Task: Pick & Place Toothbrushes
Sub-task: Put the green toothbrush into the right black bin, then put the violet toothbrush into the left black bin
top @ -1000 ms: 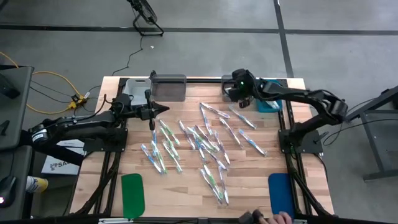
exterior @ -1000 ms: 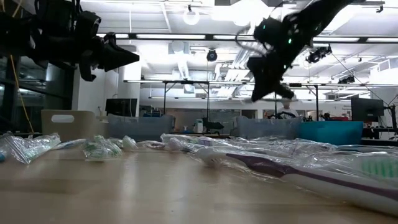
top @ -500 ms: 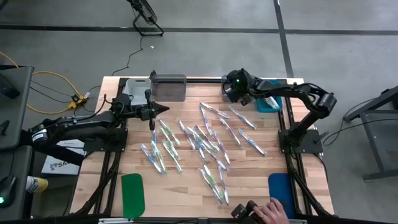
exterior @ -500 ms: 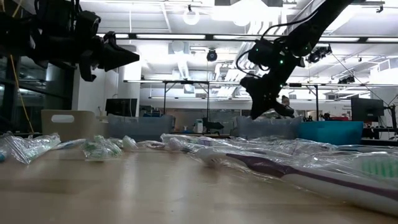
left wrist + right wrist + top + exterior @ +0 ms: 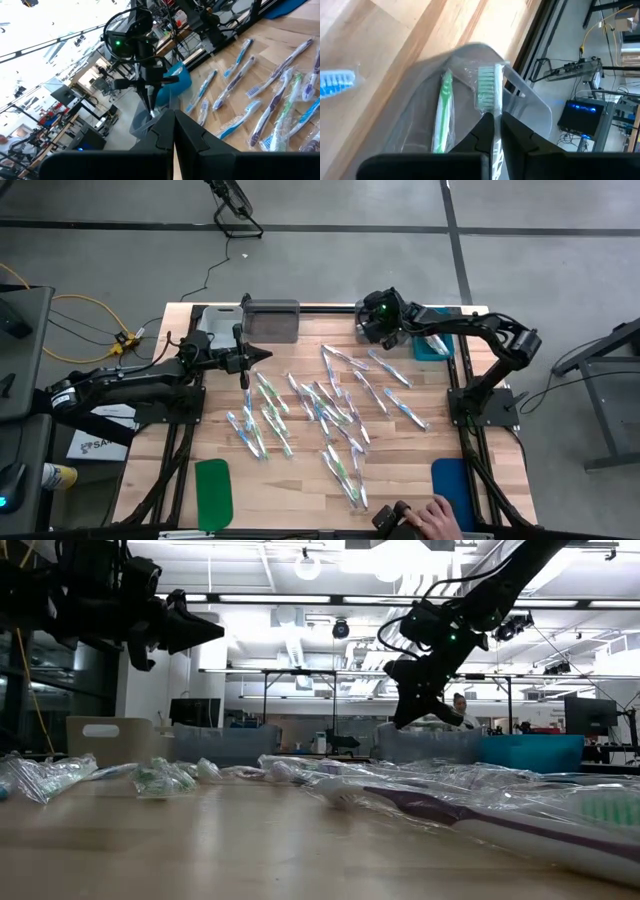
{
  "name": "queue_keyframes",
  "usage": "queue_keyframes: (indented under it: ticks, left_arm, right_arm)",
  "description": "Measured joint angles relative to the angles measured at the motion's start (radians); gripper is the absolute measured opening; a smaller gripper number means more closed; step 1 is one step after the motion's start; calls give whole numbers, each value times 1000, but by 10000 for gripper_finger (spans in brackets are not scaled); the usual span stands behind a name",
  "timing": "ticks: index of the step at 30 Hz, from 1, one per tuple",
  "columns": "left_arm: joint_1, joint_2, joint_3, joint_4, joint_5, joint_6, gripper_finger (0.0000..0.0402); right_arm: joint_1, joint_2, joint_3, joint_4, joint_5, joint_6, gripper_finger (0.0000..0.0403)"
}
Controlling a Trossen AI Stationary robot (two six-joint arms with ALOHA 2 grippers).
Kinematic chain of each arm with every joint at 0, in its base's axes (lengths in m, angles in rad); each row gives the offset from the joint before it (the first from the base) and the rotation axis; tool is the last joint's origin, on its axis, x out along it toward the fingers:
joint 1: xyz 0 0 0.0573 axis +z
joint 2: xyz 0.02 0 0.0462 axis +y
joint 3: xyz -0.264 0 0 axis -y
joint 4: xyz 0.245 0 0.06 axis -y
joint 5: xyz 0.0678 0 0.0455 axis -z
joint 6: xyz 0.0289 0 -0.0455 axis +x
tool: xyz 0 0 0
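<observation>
Several wrapped toothbrushes (image 5: 335,415) lie flat and scattered over the middle of the wooden table, also seen in the left wrist view (image 5: 240,75). My right gripper (image 5: 377,317) hovers at the far edge over a grey bin (image 5: 530,107), shut on one toothbrush (image 5: 487,95). Another toothbrush with a green handle (image 5: 441,117) lies inside that bin. My left gripper (image 5: 256,356) hangs shut above the table's left part (image 5: 174,125), touching nothing. My right gripper pinches the wrapped toothbrush between its two fingers just behind the bristle head (image 5: 489,111), pointing down from above. The head with pale green bristles sticks out past the fingertips over the grey bin, lifted clear of everything.
A beige bin (image 5: 215,320) and a dark grey bin (image 5: 271,320) stand at the far edge on the left, a teal bin (image 5: 434,345) at the far right. A green pad (image 5: 213,490) and a blue pad (image 5: 450,485) lie near the front edge. A person's hand (image 5: 436,516) is there.
My right gripper has moved a little toward the table's left edge and sunk lower, carrying the toothbrush over the grey bin. The person's hand at the near edge has shifted slightly left.
</observation>
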Motion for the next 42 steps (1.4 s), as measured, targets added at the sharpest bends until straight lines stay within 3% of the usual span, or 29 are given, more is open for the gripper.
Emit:
queue_keyframes:
  ticks: [13,20,24,33,42]
  left_arm:
    - [0,0,0,-1,0,-4,1]
    - [0,0,0,-2,0,-5,1]
    - [0,0,0,-3,0,-6,1]
    - [0,0,0,-5,0,5,1]
    - [0,0,0,-6,-1,26,1]
  right_arm:
    - [-1,-1,0,52,2,5,111]
    - [1,-16,0,61,6,93,142]
    - [24,-63,0,66,-15,273,142]
    - [156,-167,1,59,4,1040,140]
    - [267,-151,1,-96,2,1225,138]
